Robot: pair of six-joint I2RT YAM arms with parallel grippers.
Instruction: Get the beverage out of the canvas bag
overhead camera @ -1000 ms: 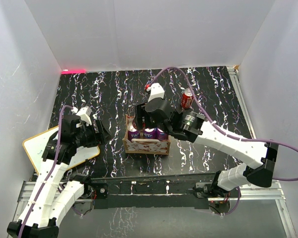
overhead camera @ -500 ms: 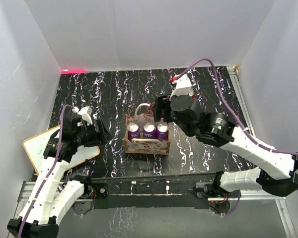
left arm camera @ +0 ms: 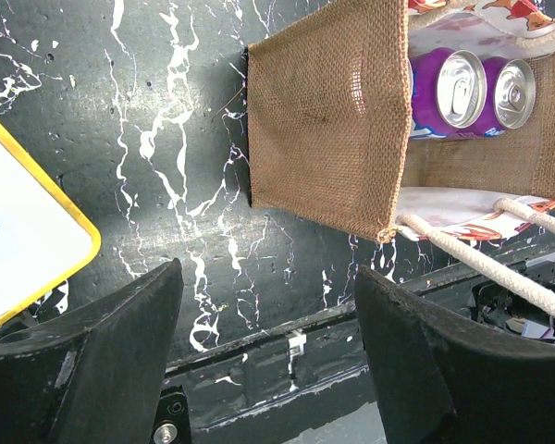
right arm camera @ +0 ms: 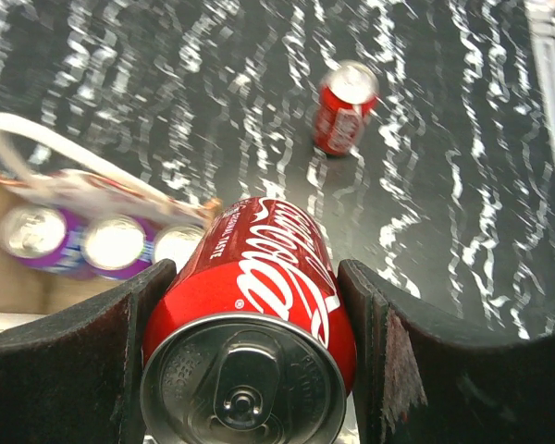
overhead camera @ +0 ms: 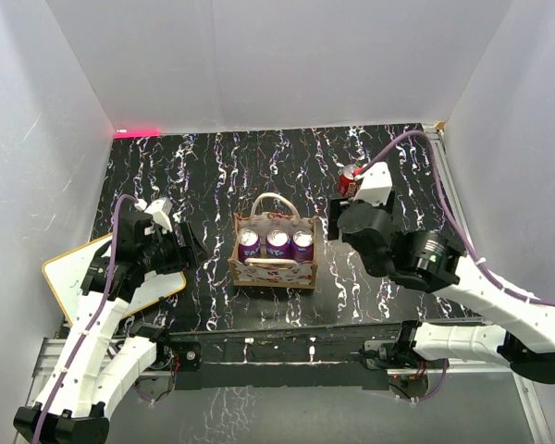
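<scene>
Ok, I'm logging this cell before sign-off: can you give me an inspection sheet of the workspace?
Surface: black white-veined marbled tabletop, no spills seen.
Job's things: tan burlap bag with white rope handles, upright, three purple cans inside; red cola can outside; second red can standing on the table.
Clutter: white orange-rimmed board.
Grippers: left claw open beside bag; right claw shut on cola can.
Cables: purple cables along both arms.
Surroundings: white walls, red light.

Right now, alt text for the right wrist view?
The right gripper clamps a red cola can, top toward the camera. Beyond it a second red can stands on the black marbled table; at left, three purple cans sit in the canvas bag.
</scene>
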